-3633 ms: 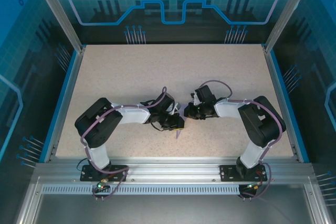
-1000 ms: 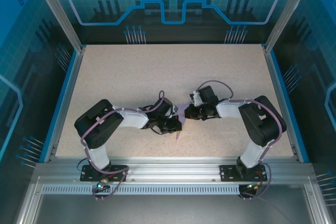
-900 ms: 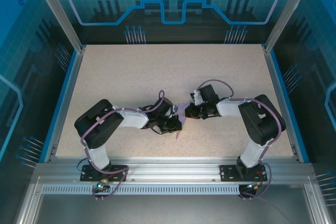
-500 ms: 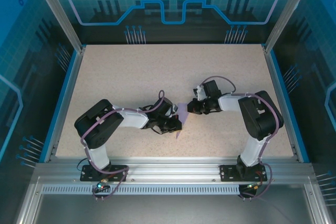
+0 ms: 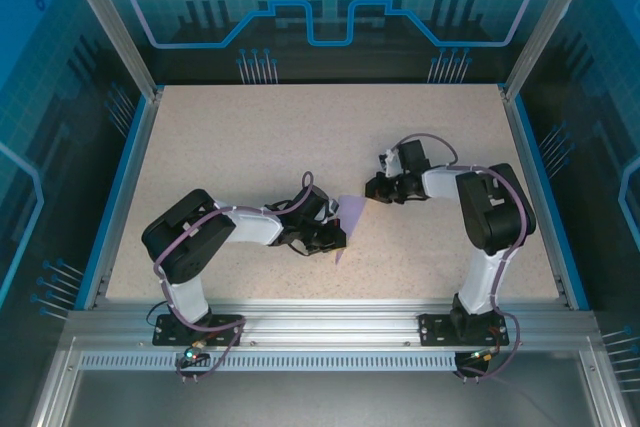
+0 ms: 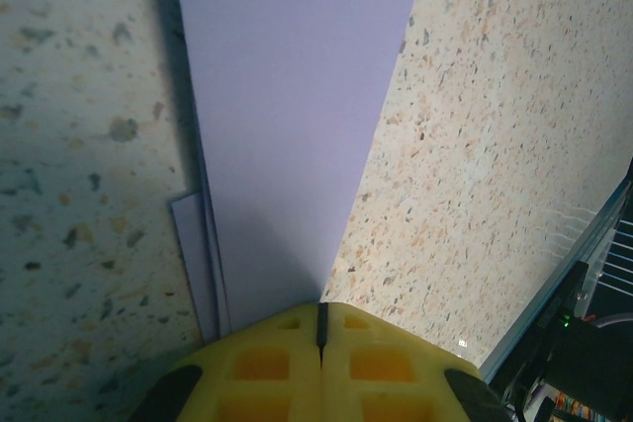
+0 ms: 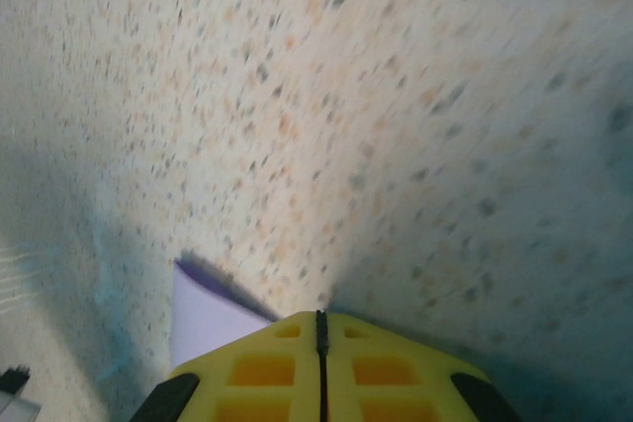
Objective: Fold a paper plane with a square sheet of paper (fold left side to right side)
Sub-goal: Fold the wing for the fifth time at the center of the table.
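Note:
The square sheet of paper (image 5: 348,214) is a narrow, folded lavender strip lying flat near the table's middle. One pointed end reaches toward the near edge. My left gripper (image 5: 336,238) is shut, and its closed tips rest on the strip near its pointed end. In the left wrist view the paper (image 6: 297,116) runs from the shut yellow fingers (image 6: 267,363) up to the top of the frame, with folded layers along its left edge. My right gripper (image 5: 373,189) is shut and holds nothing, a little right of the strip's far end. In the right wrist view a corner of the paper (image 7: 203,318) peeks out left of the right gripper (image 7: 319,315).
The speckled tabletop (image 5: 260,137) is bordered by blue rails (image 5: 127,187) on the left and right. A metal frame edge (image 6: 554,289) runs close by on the right in the left wrist view. Both arm bases sit at the near edge.
The right gripper has drawn back from the paper, moving away from me and slightly right, and its view is blurred. The left gripper and the paper have stayed in place.

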Controlling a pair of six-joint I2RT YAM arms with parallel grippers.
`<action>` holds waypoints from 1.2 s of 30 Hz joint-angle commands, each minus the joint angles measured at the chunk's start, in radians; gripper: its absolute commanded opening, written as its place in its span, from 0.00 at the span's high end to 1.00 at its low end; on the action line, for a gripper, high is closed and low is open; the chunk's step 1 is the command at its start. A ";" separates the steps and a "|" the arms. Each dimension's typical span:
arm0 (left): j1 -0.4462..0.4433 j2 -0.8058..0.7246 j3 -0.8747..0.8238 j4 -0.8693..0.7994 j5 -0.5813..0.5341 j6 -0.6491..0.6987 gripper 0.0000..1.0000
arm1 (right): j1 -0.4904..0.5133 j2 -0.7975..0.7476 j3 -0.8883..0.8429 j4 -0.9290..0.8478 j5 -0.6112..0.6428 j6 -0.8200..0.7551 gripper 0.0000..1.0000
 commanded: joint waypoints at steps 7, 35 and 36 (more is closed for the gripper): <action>-0.008 -0.001 -0.048 -0.087 -0.001 -0.010 0.97 | -0.041 -0.067 0.030 -0.029 0.055 -0.027 0.92; -0.009 -0.031 -0.055 -0.072 -0.005 -0.007 0.96 | 0.260 -0.175 -0.225 0.127 0.065 0.195 0.92; -0.008 -0.037 -0.054 -0.072 -0.004 -0.006 0.96 | 0.261 -0.164 -0.222 0.119 0.068 0.195 0.92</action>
